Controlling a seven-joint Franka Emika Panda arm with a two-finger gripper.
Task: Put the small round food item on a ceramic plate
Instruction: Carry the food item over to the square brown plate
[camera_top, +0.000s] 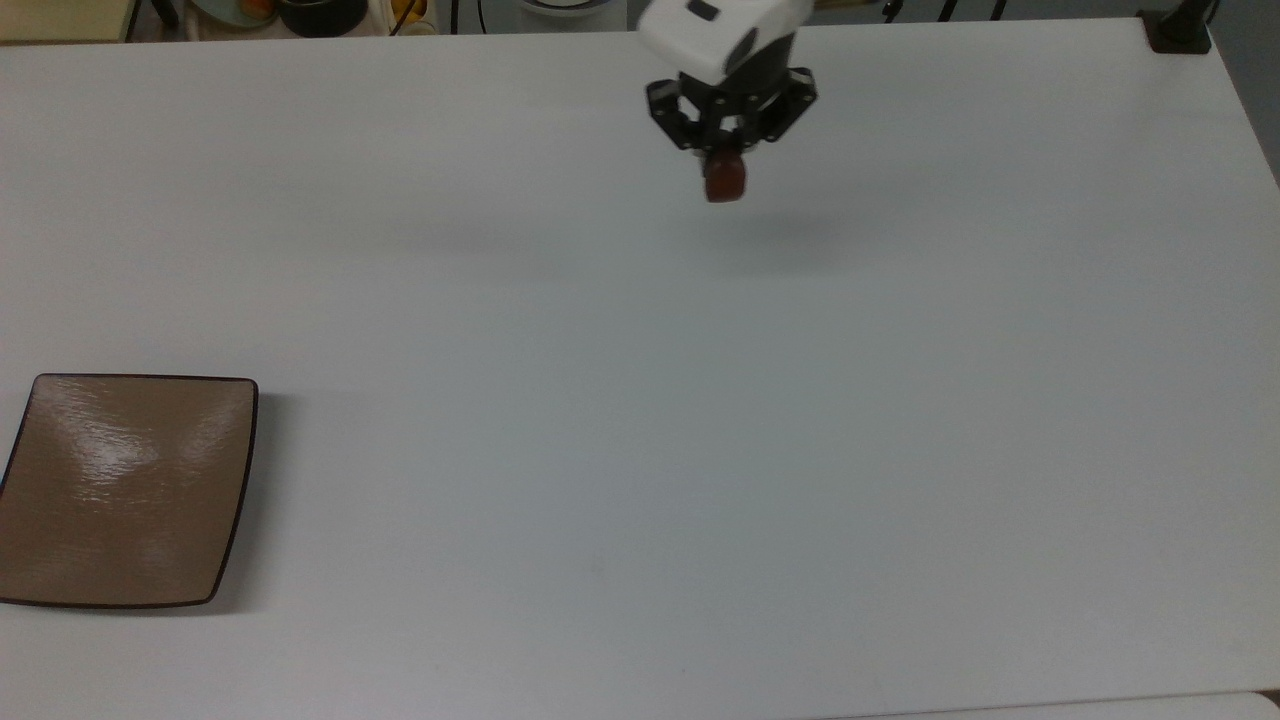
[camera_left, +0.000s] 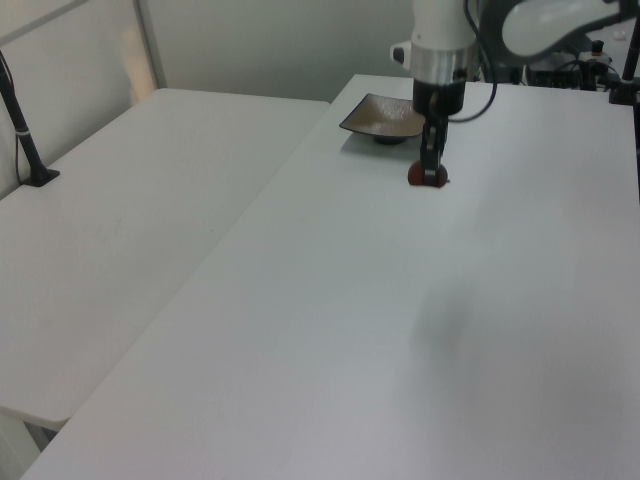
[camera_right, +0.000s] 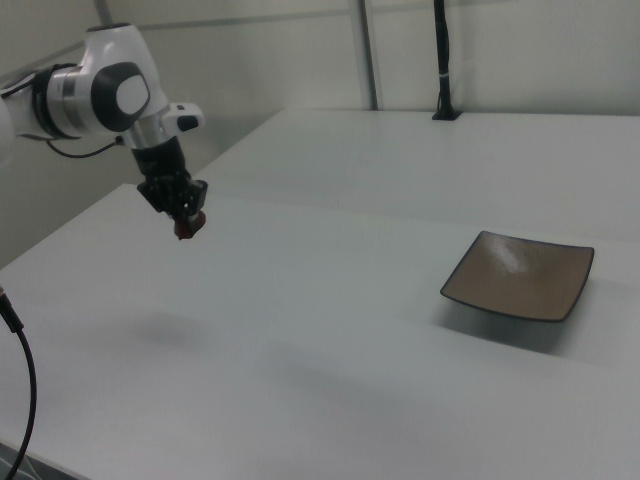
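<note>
While the fingers (camera_top: 723, 168) grip the small round food item (camera_top: 724, 184) above the table (camera_top: 640, 420), carrying and setting it on the ceramic plate (camera_top: 125, 490) remain.

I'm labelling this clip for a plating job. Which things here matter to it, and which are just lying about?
Job:
- small round food item, held in the gripper
- ceramic plate, bare

Lying about:
- black post on the adjoining table
- clutter beyond the table's far edge
</note>
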